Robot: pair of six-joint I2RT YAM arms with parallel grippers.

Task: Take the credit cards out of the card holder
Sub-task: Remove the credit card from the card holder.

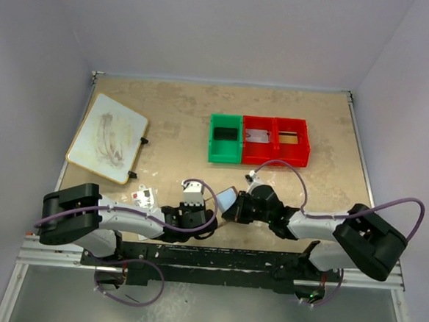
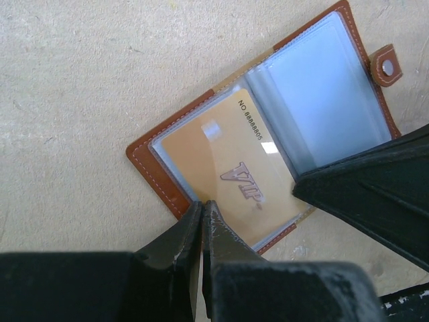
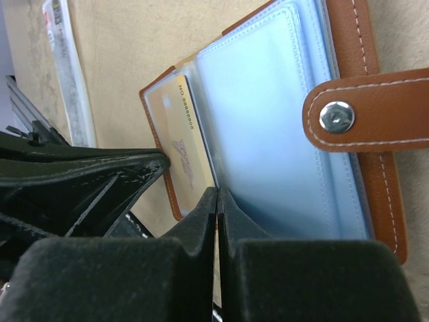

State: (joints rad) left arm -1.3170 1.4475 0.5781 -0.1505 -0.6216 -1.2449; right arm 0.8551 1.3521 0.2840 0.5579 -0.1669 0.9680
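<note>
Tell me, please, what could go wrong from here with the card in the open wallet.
1. The gold card lies inside a clear sleeve, and the left gripper is shut right at the wallet edge below it. It may pinch sleeve or leather and drag the wallet along.
2. The right gripper is shut at the edge of the empty sleeves. Whether it grips one is unclear, so the wallet could slide or fold.

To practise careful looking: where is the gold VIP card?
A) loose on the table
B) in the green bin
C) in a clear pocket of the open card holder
C: the gold card shows tucked inside the open card holder, leather edge around it.
</note>
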